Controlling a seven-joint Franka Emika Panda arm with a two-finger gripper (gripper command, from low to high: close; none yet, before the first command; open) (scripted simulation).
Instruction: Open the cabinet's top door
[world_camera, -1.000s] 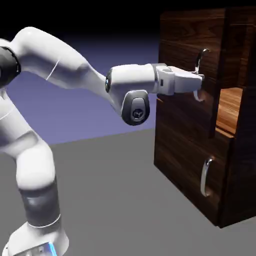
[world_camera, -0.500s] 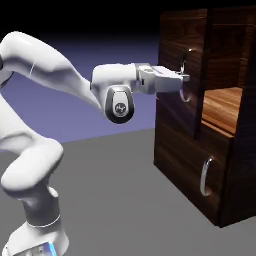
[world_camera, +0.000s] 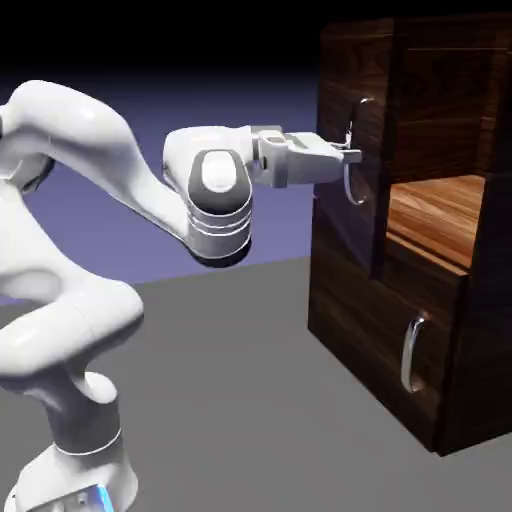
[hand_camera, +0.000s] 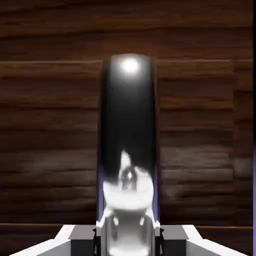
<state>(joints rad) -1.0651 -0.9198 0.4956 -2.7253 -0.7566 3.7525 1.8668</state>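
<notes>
The dark wood-grain cabinet (world_camera: 400, 300) stands at the exterior view's right. Its top door (world_camera: 352, 120) is swung partly open, showing the lighter wood inside (world_camera: 440, 215). My gripper (world_camera: 350, 154) is shut on the top door's long curved silver handle (world_camera: 352, 150). In the hand view the handle (hand_camera: 128, 145) rises large and shiny between my fingertips, with the door's dark wood (hand_camera: 50, 125) filling the picture behind it. The fingertips themselves show at the bottom edge, one on each side of the handle.
The shorter lower door (world_camera: 380, 320) is shut, its short silver handle (world_camera: 410, 352) on its front. The white arm (world_camera: 120, 200) reaches from the left over the grey table (world_camera: 230, 400).
The gripper has pulled leftward with the handle, and the top door has swung further open, baring more of the lighter wood inside. The arm's elbow has folded back.
</notes>
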